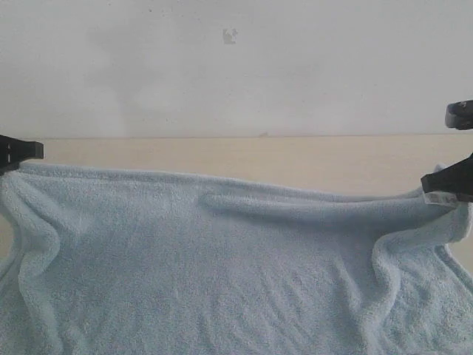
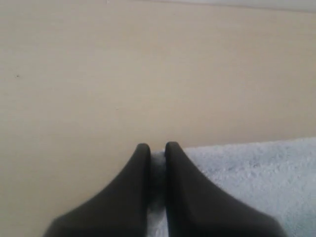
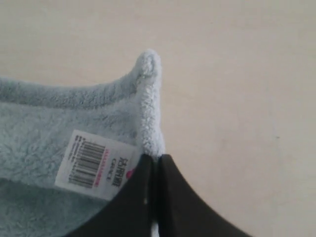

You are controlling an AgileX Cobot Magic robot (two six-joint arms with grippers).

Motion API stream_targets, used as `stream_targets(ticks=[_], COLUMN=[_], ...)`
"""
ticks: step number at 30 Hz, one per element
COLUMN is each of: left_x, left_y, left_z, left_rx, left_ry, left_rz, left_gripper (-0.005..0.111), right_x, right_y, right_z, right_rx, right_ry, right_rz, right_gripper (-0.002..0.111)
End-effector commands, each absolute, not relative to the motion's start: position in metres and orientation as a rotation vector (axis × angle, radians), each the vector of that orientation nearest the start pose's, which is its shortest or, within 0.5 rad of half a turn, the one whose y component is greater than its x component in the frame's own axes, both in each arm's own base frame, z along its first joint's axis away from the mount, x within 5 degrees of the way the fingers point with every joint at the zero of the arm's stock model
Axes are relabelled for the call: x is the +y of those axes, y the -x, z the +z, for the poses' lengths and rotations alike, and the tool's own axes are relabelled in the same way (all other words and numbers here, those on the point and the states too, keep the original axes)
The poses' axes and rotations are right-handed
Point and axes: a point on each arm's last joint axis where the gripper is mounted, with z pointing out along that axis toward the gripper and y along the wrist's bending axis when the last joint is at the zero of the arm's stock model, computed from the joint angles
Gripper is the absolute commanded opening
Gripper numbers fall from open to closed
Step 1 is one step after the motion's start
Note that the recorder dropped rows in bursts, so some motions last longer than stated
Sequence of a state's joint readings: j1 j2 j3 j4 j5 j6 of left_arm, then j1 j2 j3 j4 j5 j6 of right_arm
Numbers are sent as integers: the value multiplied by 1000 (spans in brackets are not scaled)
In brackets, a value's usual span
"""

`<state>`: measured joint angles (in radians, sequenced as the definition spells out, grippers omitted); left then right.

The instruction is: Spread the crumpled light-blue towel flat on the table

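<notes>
The light-blue towel [image 1: 236, 274] stretches across the exterior view, held up at its two far corners, with a sagging fold along its top edge. At the left edge of that view my left gripper [image 1: 29, 151] is shut on the towel's left corner; towel cloth [image 2: 247, 173] shows between its black fingers [image 2: 190, 197] in the left wrist view. At the right, my right gripper [image 1: 436, 188] is shut on the other corner. In the right wrist view the hemmed corner [image 3: 148, 98] pokes up past the gripper [image 3: 154, 158], beside a white barcode tag [image 3: 96, 165].
The pale beige table [image 1: 222, 155] runs behind the towel to a light wall. Another dark part of the right arm [image 1: 460, 115] shows at the right edge of the exterior view.
</notes>
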<state>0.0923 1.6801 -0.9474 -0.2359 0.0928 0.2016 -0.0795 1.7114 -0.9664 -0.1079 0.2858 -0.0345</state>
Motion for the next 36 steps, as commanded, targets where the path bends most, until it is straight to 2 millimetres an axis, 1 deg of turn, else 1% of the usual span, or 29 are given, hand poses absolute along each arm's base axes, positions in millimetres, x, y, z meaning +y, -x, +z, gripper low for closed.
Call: stream_targets(ticks=[1,4,9,12,14,16,18,19,21,22,23,24,25,26,27,28,29,30,31,33,34,36], left_x=[36,38,42,43,43,42,42,42,43,43,43,42,41,41,41,41,41,41,41,41,42,42], left_y=[-362,-370,-383,-391,-399,-402,-403,-404,-405,-407,-407,-408,-408,-408,-408,-409,-409,-410,-409,-408,-406,-403], left_z=[188,183,185,181,173,165,158,156,155,154,154,153,153,152,153,154,154,155,156,166,177,191], left_rx=[2238,2190,2080,2052,2066,2084,2098,2096,2071,2060,2054,2051,2047,2046,2040,2025,2020,2013,2011,1989,1973,1959], left_ry=[149,154,161,163,87,32,32,28,30,23,2,-55,-80,-95,-94,-93,-93,-93,-88,-83,-53,-18], left_rz=[47,69,103,114,137,151,151,155,162,168,178,195,202,207,208,210,211,212,212,213,209,200], left_gripper=[4,4,4,4,4,4,4,4,4,5,7,18,25,43,50,66,72,77,77,76,76,75], right_x=[-32,-32,-36,-38,-39,-39,-39,-39,-40,-40,-40,-41,-42,-42,-42,-42,-42,-42,-42,-42,-42,-42], right_y=[-356,-364,-380,-387,-389,-391,-393,-393,-396,-398,-398,-400,-400,-400,-400,-400,-400,-400,-399,-397,-396,-392], right_z=[165,161,170,170,162,150,140,139,134,134,134,132,131,129,129,129,129,128,130,141,154,170], right_rx=[2471,2390,2153,2081,2097,2121,2125,2118,2085,2062,2045,2026,2023,2029,2034,2034,2034,2038,2043,2048,2025,2017], right_ry=[75,76,68,64,68,81,111,120,118,111,95,72,56,48,45,42,42,42,42,40,32,15], right_rz=[-124,-119,-118,-118,-121,-124,-136,-140,-141,-139,-138,-135,-134,-133,-133,-132,-132,-132,-132,-133,-131,-124], right_gripper=[0,0,0,0,0,0,0,1,9,17,23,33,39,48,52,57,58,58,58,58,58,58])
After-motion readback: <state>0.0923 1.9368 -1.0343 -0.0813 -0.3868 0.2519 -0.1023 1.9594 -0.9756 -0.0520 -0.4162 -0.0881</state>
